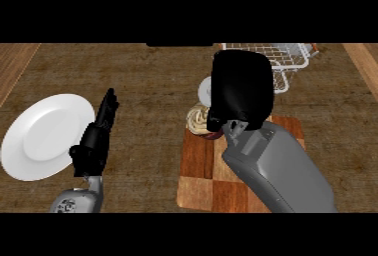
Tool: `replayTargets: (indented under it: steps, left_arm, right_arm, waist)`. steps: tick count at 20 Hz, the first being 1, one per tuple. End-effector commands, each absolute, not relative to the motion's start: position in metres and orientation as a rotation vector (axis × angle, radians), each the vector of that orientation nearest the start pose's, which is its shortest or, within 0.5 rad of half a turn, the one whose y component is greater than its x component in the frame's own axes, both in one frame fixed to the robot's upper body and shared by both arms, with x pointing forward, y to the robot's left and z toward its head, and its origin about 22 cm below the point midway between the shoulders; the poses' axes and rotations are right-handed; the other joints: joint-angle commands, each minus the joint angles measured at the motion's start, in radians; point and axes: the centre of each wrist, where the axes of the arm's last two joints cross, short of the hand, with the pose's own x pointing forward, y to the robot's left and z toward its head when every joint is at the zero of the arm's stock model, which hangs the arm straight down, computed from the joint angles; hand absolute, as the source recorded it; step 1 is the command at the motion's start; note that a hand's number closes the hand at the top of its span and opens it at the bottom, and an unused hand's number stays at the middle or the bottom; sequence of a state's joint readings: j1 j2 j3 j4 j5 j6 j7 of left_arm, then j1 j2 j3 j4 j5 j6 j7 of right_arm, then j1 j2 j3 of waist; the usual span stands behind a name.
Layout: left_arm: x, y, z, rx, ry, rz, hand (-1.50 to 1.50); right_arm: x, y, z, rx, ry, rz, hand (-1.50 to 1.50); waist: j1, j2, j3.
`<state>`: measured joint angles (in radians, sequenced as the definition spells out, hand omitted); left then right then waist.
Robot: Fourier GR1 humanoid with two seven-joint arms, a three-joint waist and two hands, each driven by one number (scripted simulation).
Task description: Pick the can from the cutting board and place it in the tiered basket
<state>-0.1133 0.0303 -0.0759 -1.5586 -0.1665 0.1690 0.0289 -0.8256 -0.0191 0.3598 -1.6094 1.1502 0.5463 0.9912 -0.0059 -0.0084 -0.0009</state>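
At about nine o'clock a round white plate (46, 136) lies flat on the brown counter (148, 75). Just beside its right rim stands the left robot hand (96, 137), resting edge-on with its straight fingers pointing up toward twelve o'clock; it is released and touches nothing, and its grey forearm comes in from about seven o'clock.

Right of centre, from roughly five to six o'clock, a wooden cutting board (199, 175) lies on the counter, with a lighter checkered part at its near end. At the board's far left corner, near the middle of the view, a tan rounded thing (196, 121) with a dark reddish bit beneath it peeks out beside the right robot hand (240, 90); the reddish bit seems to be the can, though most of it is hidden. The right robot hand shows only its broad black back, held above the board's far end; whether its fingers are curled round the can or released, I cannot tell. A small white round patch (205, 91) shows at its left edge.

At about one o'clock, the white wire basket (289, 62) stands on the counter behind the hand, partly covered by it.
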Motion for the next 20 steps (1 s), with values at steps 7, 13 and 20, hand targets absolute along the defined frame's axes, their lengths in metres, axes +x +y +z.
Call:
replayTargets:
  steps: [7, 13, 20]
  left_arm:
    - [0.28, 0.194, 0.037, 0.19, -1.673, -0.12, 0.0]
    - [0.277, 0.206, 0.029, 0.195, -1.661, -0.117, 0.0]
    - [0.274, 0.195, 0.028, 0.171, -1.682, -0.113, 0.0]
  right_arm:
    - [0.31, -0.068, 0.304, -1.256, -1.164, 0.783, 1.5]
    - [0.345, -0.072, 0.318, -1.202, -1.191, 0.75, 1.5]
    - [0.389, -0.092, 0.312, -1.311, -1.129, 0.719, 1.5]
  waist:
    - [0.013, 0.006, 0.0]
    - [0.018, 0.011, 0.0]
    - [0.025, 0.014, 0.0]
